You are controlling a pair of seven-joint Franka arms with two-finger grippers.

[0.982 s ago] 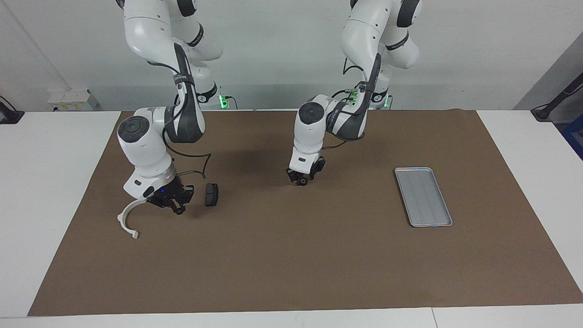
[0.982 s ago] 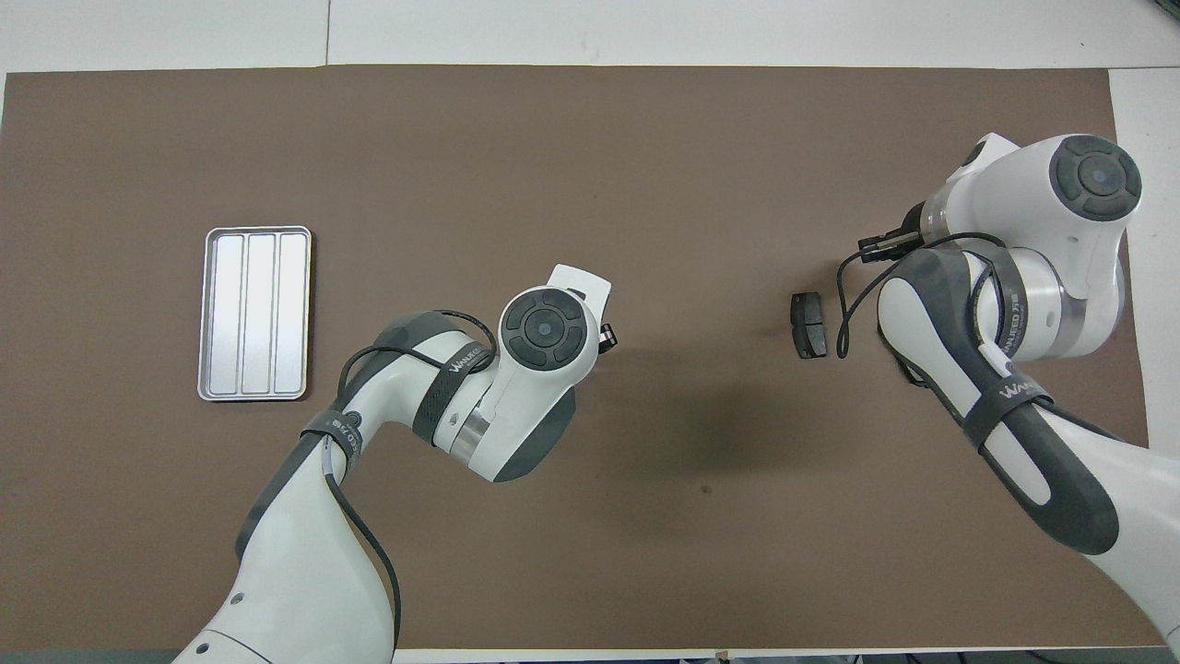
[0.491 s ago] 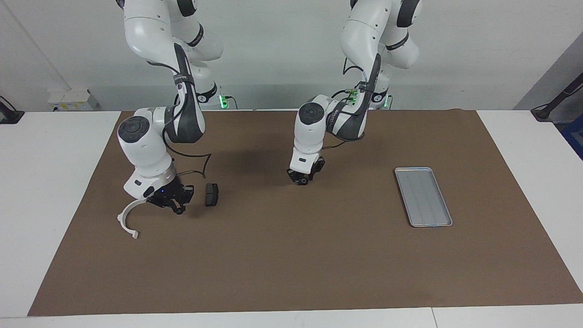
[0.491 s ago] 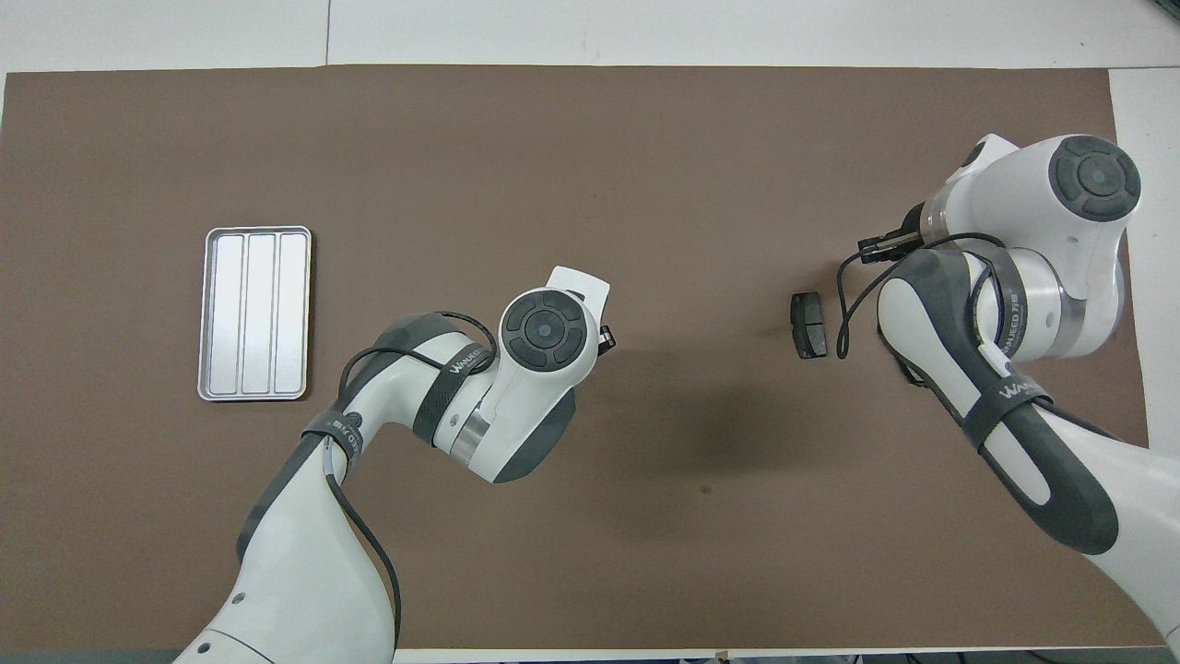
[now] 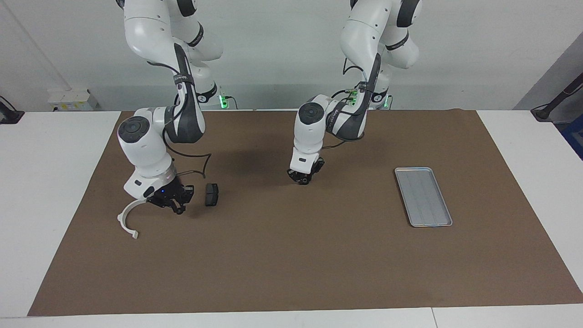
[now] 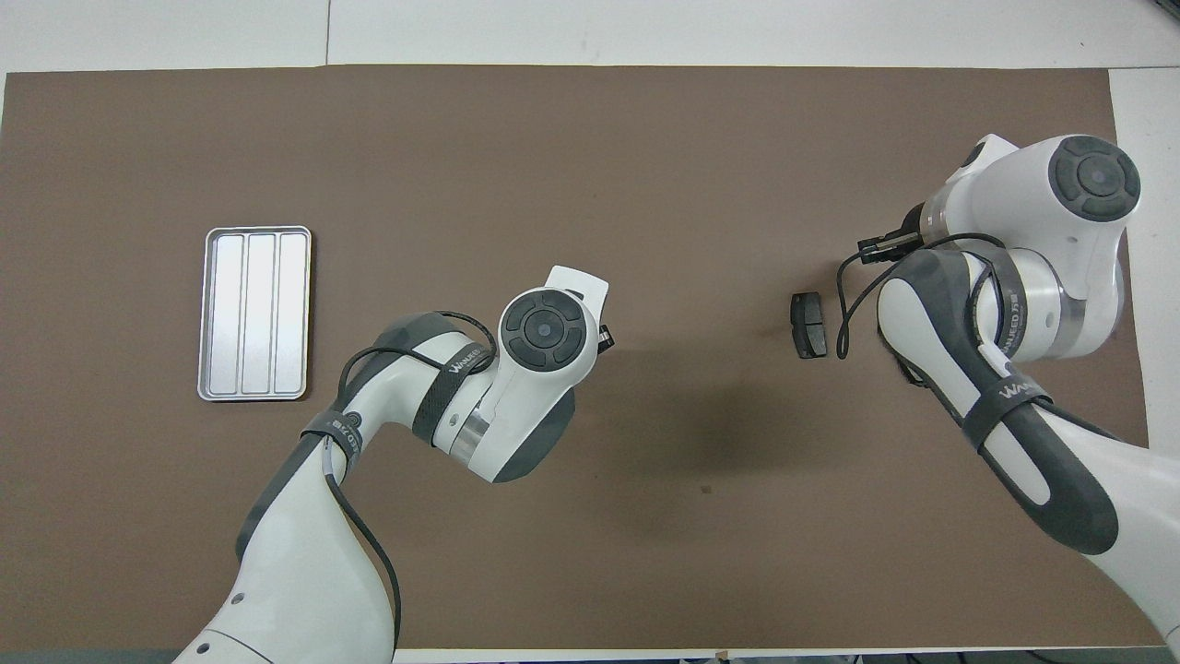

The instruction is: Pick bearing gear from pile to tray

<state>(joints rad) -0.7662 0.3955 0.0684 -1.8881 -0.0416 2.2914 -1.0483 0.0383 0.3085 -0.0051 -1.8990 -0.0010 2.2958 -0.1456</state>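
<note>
Lying flat on the brown mat, the tray sits at the left arm's end of the table, its three shallow lanes bare, well apart from both arms. The left gripper points down at mid-table, its tip at the mat; its fingers are closed on something that cannot be made out. The pile is at the right arm's end: a white half-ring bracket hangs from the right gripper, low beside a dark brake pad. That gripper's fingers are closed on the bracket. In the overhead view the right arm's bulky wrist covers the bracket, leaving only the pad showing. No tiny gear can be made out. A dark band on each forearm carries white lettering, too small to read surely.
</note>
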